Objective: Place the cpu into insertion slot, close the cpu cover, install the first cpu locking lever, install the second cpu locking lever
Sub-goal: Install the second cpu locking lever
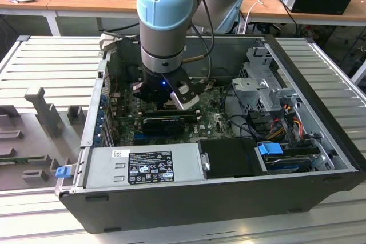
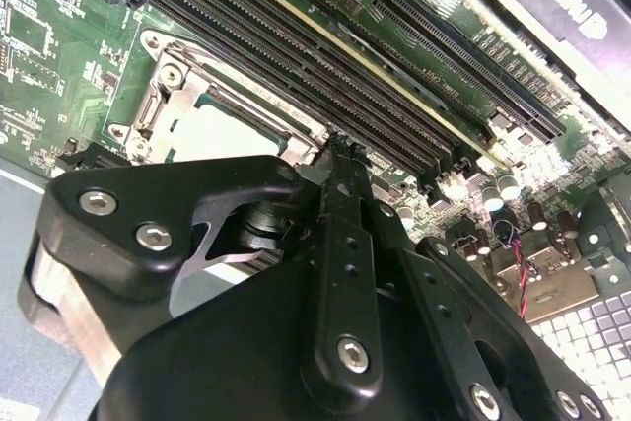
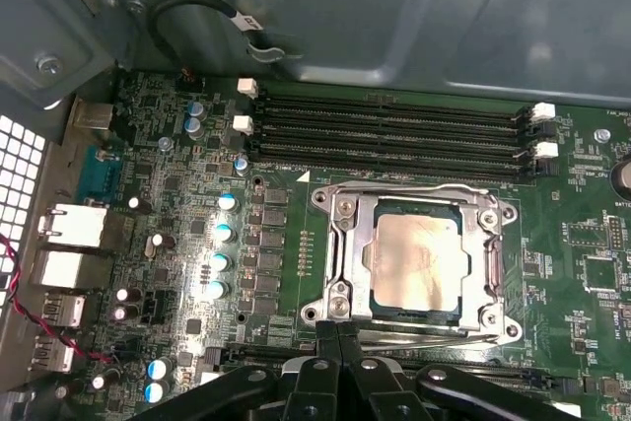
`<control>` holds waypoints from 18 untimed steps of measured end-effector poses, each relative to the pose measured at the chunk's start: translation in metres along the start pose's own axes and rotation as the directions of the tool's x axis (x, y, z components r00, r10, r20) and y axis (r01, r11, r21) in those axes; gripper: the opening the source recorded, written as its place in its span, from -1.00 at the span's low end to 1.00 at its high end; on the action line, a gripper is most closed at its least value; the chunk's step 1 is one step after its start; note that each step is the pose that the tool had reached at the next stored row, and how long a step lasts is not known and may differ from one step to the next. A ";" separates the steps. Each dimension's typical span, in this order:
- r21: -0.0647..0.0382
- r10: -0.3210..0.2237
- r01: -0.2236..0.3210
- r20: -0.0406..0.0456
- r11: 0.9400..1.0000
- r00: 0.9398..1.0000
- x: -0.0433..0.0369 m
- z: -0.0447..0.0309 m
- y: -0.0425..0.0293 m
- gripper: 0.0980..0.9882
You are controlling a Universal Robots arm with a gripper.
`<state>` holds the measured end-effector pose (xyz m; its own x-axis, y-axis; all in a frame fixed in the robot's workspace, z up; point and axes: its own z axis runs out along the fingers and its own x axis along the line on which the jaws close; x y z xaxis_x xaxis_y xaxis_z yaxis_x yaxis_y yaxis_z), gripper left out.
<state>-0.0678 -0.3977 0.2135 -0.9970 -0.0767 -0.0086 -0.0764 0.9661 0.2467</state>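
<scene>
The arm reaches down into an open computer case (image 1: pixel 320 181); the gripper (image 3: pixel 339 334) hangs low over the green motherboard (image 3: pixel 187 145), its two black fingertips pressed together with nothing between them, the tips at the edge of the socket assembly, beside one of its thin metal levers (image 3: pixel 424 339). The cpu (image 3: pixel 426 261) lies flat in the insertion slot (image 3: pixel 498 278), silver face up; the cpu cover (image 3: pixel 357 244) is down around it, the chip showing through its central window; in the second wrist view the same cover (image 2: pixel 192 98) appears beyond the gripper body (image 2: pixel 335 322). Four long black memory slots (image 3: pixel 389 135) run alongside the socket, near the case wall. In the exterior view the gripper (image 1: pixel 171 98) sits mid-board, just above a black expansion card (image 1: pixel 163 124).
</scene>
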 end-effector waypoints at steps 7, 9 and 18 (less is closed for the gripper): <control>-0.004 -0.002 0.002 0.008 1.000 1.000 0.0038 0.0022 -0.0020 -0.98; -0.007 -0.002 0.002 0.009 1.000 1.000 0.0049 0.0026 -0.0030 -0.98; -0.042 -0.003 0.003 0.015 0.999 1.000 0.0108 0.0093 -0.0055 -0.98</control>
<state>-0.0783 -0.4016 0.2030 -0.9969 -0.0758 -0.0234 -0.0793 0.9545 0.2875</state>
